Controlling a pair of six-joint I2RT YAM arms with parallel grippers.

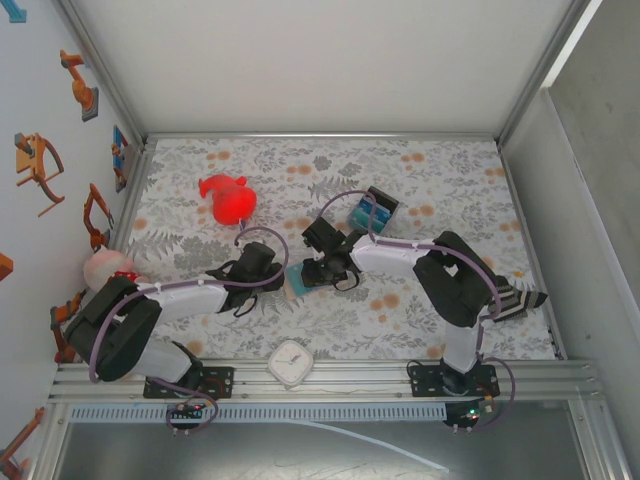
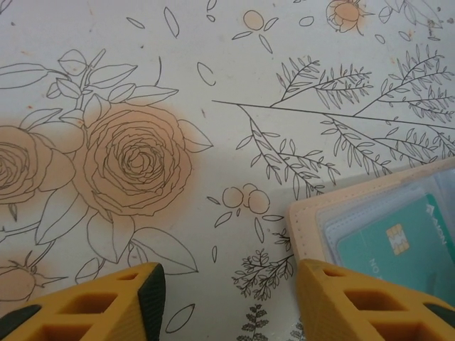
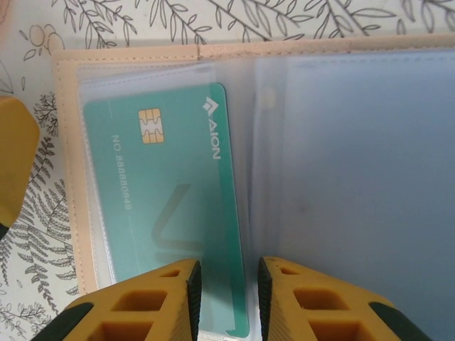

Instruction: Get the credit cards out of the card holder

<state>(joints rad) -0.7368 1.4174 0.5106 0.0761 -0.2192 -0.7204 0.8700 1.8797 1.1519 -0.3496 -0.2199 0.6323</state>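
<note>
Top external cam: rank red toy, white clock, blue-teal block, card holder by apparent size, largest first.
1. red toy
2/3. white clock and blue-teal block: they look about alike and a cable crosses the block, so not ranking them.
4. card holder: mostly covered, a sliver visible.

The card holder (image 3: 355, 177) lies open just ahead of the right gripper (image 3: 226, 273). A credit card (image 3: 163, 213) sits in its left pocket, the card's near right corner showing in the gap between the two fingers. Bare table (image 2: 213, 142) lies ahead of the left gripper (image 2: 229, 284), with the card holder's corner just beyond its right finger.
</note>
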